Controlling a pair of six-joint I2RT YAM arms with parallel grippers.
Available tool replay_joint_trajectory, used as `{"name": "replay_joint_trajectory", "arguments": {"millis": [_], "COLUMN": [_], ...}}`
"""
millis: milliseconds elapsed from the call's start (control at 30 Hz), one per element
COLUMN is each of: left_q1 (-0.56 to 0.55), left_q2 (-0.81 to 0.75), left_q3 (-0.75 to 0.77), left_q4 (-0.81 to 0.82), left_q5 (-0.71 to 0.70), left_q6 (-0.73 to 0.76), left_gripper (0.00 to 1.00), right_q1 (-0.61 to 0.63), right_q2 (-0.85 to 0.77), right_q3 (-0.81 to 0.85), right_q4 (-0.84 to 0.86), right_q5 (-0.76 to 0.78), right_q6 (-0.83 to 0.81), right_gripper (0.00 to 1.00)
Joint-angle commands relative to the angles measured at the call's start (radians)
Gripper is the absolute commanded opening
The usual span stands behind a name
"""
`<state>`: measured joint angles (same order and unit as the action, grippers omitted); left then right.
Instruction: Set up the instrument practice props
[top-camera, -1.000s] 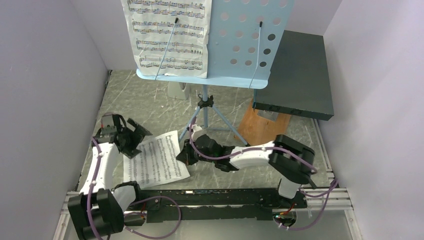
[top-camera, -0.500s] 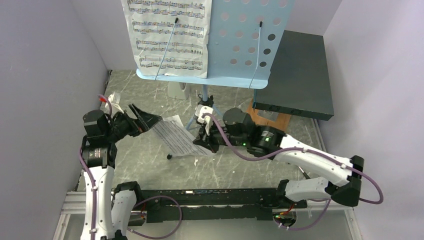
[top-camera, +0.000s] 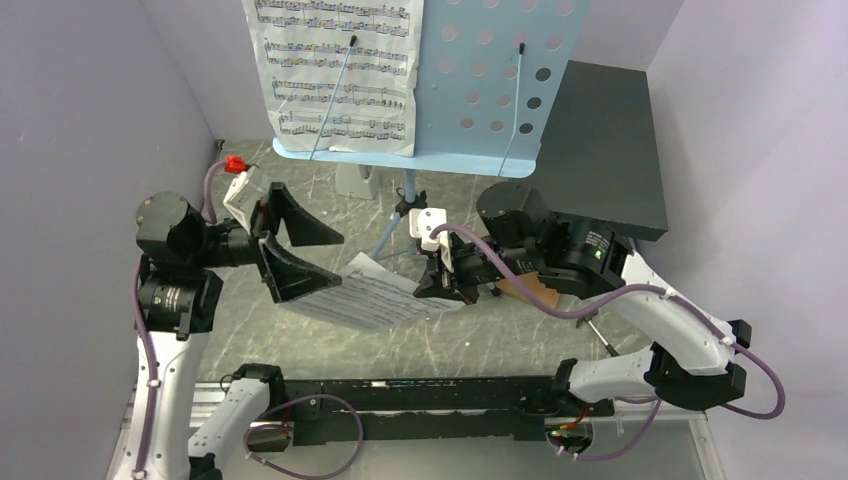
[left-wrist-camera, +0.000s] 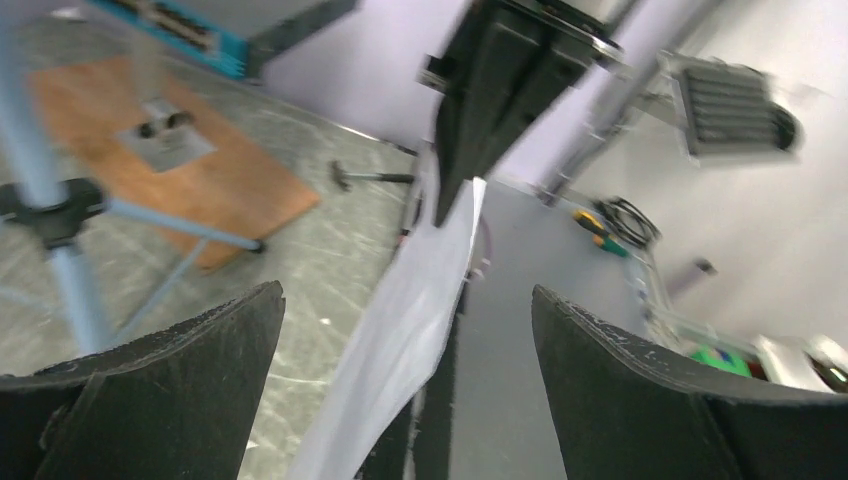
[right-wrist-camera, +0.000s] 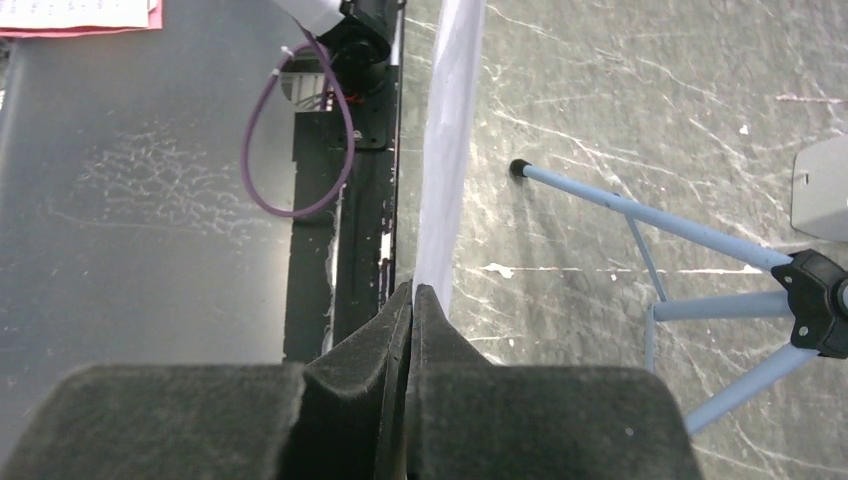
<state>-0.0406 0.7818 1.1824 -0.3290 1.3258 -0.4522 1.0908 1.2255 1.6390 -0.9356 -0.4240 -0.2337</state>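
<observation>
The light blue music stand (top-camera: 480, 90) stands at the back on tripod legs (right-wrist-camera: 650, 215). One sheet-music page (top-camera: 335, 75) rests on its left half. A second page (top-camera: 375, 298) hangs in the air between the arms. My right gripper (top-camera: 440, 287) is shut on the page's right edge, and the right wrist view shows the page (right-wrist-camera: 452, 150) edge-on in the closed jaws (right-wrist-camera: 412, 292). My left gripper (top-camera: 338, 262) is wide open around the page's left end without touching it, and the page (left-wrist-camera: 400, 340) runs between its fingers (left-wrist-camera: 200, 370). The grey-white metronome (top-camera: 355, 182) sits behind the stand's post, partly hidden.
A big dark box (top-camera: 600, 150) on a wooden board (top-camera: 520, 262) stands at the right back. A small hammer (left-wrist-camera: 365, 178) lies on the grey floor near the board. Purple walls close in both sides. A black rail (top-camera: 420, 395) runs along the front.
The second page has come up off the table, held by my right gripper. Both arms have risen. My left gripper's jaws still stand wide apart.
</observation>
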Motion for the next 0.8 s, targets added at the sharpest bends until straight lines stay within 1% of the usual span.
{"name": "replay_joint_trajectory", "arguments": {"millis": [0,100,167,233,333,367,433,500,567,633,700,733,767], "left_q1": [-0.092,-0.143,-0.154,-0.156,-0.156,-0.157,-0.156,-0.157,-0.157,-0.157,-0.159,-0.159,-0.159], "left_q2": [0.056,0.064,0.057,0.050,0.049,0.046,0.046,0.052,0.053,0.052,0.056,0.058,0.061], "left_q3": [0.037,0.079,0.109,0.110,0.101,0.101,0.110,0.132,0.145,0.159,0.183,0.201,0.214], "left_q4": [0.026,-0.104,-0.214,-0.259,-0.279,-0.291,-0.327,-0.367,-0.372,-0.366,-0.366,-0.351,-0.323], "left_q5": [0.217,0.214,0.175,0.134,0.100,0.078,0.026,0.003,-0.010,-0.021,-0.019,-0.021,-0.024], "left_q6": [-0.017,0.078,0.164,0.190,0.200,0.207,0.238,0.266,0.274,0.275,0.279,0.271,0.250], "left_gripper": [0.99,0.99,0.99,0.99,0.86,0.80,0.66,0.57,0.47,0.34,0.17,0.06,0.00], "right_q1": [-0.014,-0.032,-0.042,-0.046,-0.049,-0.049,-0.050,-0.050,-0.051,-0.050,-0.051,-0.051,-0.050], "right_q2": [0.029,0.053,0.056,0.055,0.068,0.075,0.097,0.119,0.140,0.150,0.152,0.145,0.134], "right_q3": [0.129,0.191,0.216,0.229,0.255,0.266,0.291,0.316,0.337,0.347,0.356,0.357,0.352], "right_q4": [-0.144,-0.163,-0.169,-0.156,-0.149,-0.150,-0.153,-0.155,-0.154,-0.145,-0.126,-0.109,-0.081], "right_q5": [-0.080,-0.100,-0.126,-0.142,-0.145,-0.141,-0.129,-0.098,-0.083,-0.059,0.001,0.053,0.112], "right_q6": [-0.042,-0.028,-0.024,-0.010,0.009,0.018,0.035,0.058,0.074,0.083,0.100,0.113,0.128], "right_gripper": [0.00,0.00,0.00,0.00,0.00,0.00,0.00,0.00,0.00,0.00,0.00,0.03,0.14]}}
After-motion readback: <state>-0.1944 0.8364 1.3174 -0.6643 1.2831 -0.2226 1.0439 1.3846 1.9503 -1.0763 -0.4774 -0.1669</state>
